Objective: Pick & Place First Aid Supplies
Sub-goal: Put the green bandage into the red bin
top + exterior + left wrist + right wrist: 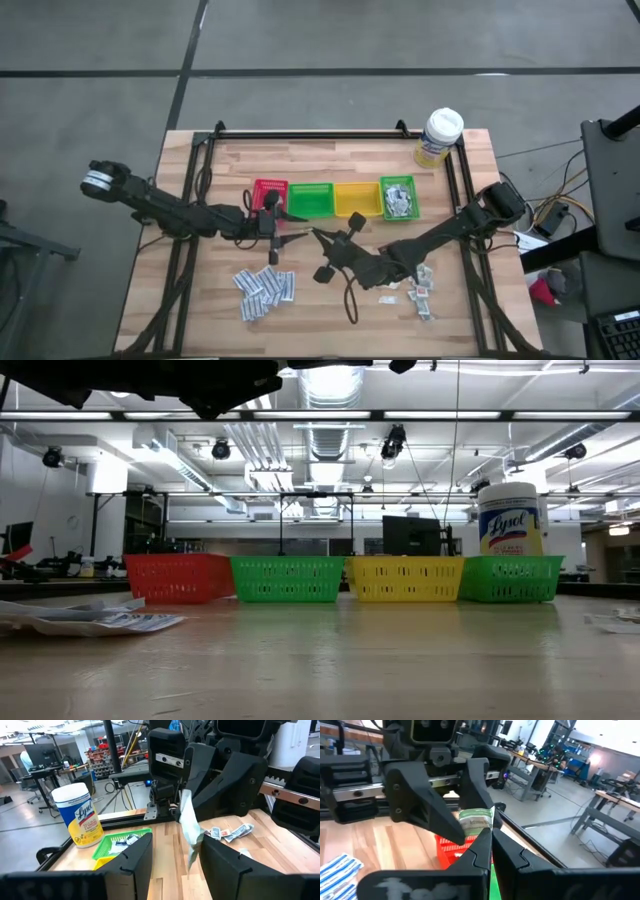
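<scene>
My right gripper (488,834) is shut on a pale green sachet (190,827), one of the first aid supplies, above the middle of the table near the red bin (270,193). My left gripper (175,845) faces it from the table's left, open. One of its fingers stands on each side of the sachet, clear of it. White-blue sachets (264,290) lie flat near the front left, and mixed ones (420,285) lie at the front right. More fill the right-hand green bin (397,197). My right gripper pinches the sachet's upper end (185,795) between its two fingertips, coming roughly level from the table's right. The sachet (476,819) hangs below the fingers, slightly bent, lifted clear of the table.
Red, green (311,200), yellow (352,199) and green bins stand in a row across the table's middle. A yellow wipes tub (440,137) stands at the far right corner. A black frame rail (310,135) runs along the far edge.
</scene>
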Motion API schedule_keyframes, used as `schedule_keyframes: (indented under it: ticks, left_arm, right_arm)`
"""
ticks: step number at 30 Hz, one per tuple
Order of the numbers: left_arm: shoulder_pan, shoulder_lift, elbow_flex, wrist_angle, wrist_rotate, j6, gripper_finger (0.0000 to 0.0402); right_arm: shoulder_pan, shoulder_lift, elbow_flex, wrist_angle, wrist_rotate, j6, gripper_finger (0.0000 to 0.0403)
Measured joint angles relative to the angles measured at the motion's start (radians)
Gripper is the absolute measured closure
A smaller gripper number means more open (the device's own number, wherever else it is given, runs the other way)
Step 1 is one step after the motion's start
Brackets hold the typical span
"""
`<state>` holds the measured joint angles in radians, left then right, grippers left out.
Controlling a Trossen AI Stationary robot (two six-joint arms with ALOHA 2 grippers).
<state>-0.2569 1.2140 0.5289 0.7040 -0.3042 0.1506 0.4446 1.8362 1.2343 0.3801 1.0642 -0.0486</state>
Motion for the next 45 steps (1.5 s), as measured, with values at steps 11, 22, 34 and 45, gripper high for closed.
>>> schedule_keyframes:
  ticks: [11, 22, 34, 45]
  left_arm:
    - [0.0, 0.0, 0.009, -0.002, 0.034, 0.012, 0.036]
    - [0.002, 0.0, 0.014, -0.008, 0.05, -0.005, 0.0401]
    - [0.002, -0.002, 0.009, -0.046, 0.038, -0.03, 0.0401]
    - [0.019, -0.014, 0.008, -0.265, -0.437, -0.178, 0.0401]
  right_arm:
    - [-0.006, 0.0, 0.0, 0.0, -0.002, 0.011, 0.0394]
    - [-0.005, 0.0, 0.0, -0.005, -0.001, 0.012, 0.0394]
    - [-0.004, -0.006, 0.0, -0.082, -0.052, 0.002, 0.0357]
    - [0.029, -0.03, 0.0, -0.218, 0.069, -0.011, 0.0268]
